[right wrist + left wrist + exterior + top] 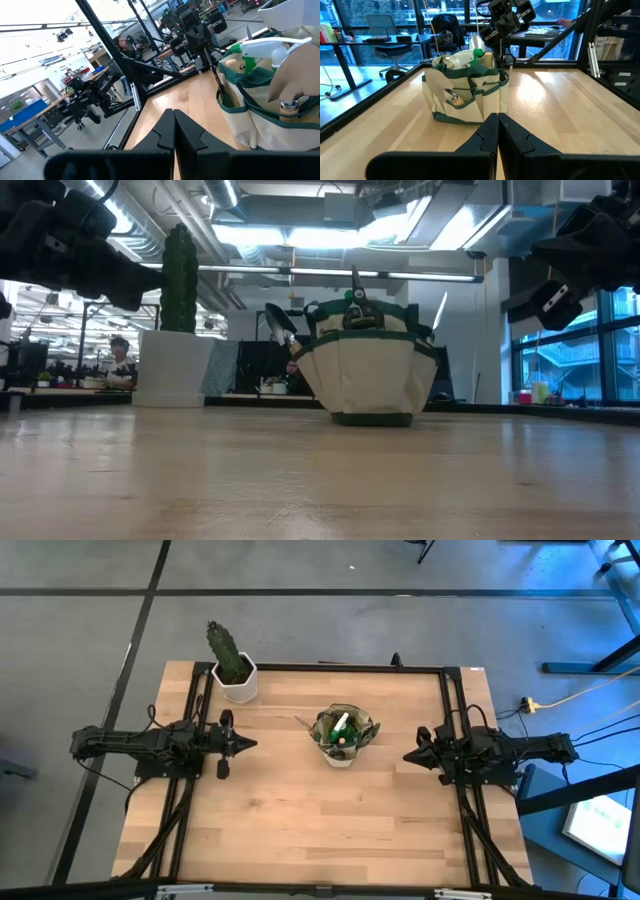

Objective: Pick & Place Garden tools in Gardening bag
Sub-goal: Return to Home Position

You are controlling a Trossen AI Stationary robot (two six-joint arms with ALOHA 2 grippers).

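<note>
We're looking at the table (300,830) with the gardening bag (343,737) sitting on it, garden tools (295,75) and a spray bottle (260,47) poking out. The left gripper (250,743) and right gripper (408,756) are hovering either side of the bag, both with fingers pressed together.

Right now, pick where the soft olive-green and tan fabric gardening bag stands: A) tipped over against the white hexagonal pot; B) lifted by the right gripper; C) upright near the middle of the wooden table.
C: the gardening bag stands upright near the middle of the wooden table, between the shut left gripper and right gripper, touching neither.
</note>
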